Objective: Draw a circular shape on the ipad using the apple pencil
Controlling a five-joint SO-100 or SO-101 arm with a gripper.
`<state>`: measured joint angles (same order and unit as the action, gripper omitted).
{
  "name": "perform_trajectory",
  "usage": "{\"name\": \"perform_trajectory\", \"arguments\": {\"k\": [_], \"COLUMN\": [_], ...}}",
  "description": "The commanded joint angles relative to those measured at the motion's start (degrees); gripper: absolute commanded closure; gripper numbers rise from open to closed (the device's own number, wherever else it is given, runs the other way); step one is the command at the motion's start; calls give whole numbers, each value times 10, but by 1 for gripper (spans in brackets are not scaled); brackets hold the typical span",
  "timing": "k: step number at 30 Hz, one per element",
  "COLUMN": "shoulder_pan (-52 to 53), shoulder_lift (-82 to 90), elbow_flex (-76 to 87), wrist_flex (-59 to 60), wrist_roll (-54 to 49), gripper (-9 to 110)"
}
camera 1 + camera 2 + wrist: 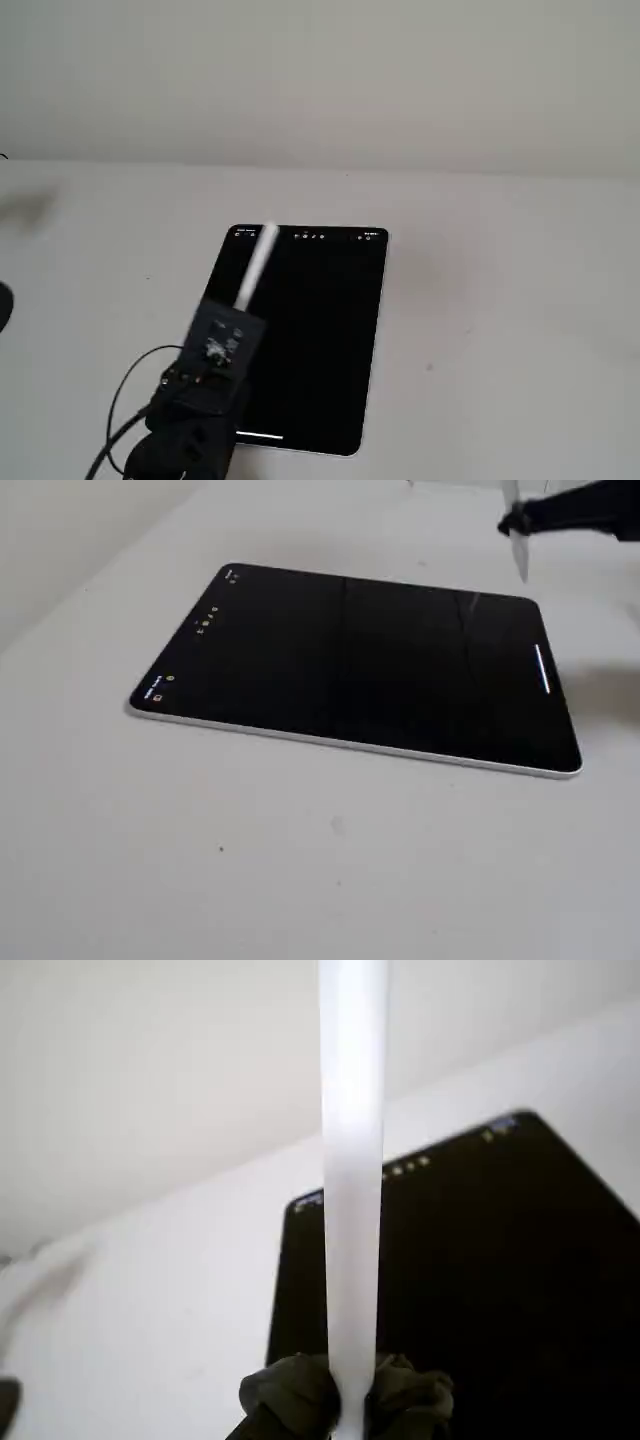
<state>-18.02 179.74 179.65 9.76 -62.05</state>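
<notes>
Hand (pixel 345 1400) pinching apple pencil (pixel 352 1190), held above dark ipad (pixel 360 670), tip off screen.

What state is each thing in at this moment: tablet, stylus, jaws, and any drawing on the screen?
ipad: flat on the white table, screen dark, toolbar icons lit along one short side.
apple pencil: clamped in the jaws, tip off the glass beyond the tablet's edge in a fixed view.
gripper: shut on the apple pencil.
circular shape: none visible on the screen.
</notes>
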Motion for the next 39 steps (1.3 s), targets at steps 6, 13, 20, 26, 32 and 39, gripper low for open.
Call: {"name": "perform_trajectory", "arguments": {"k": [6,13,20,26,32,39], "shoulder_pan": [29,55,68,69,75,75], "shoulder_lift": [-903,-1154,-1197,-1210,-1248,-1260], "elbow_flex": [-223,-425,-478,-488,-515,-526], "wrist_flex": [-843,-924,-890,-881,-879,-867], "wrist_roll": [-84,-113,-116,-118,-127,-129], "gripper": [102,102,102,102,102,102]}}
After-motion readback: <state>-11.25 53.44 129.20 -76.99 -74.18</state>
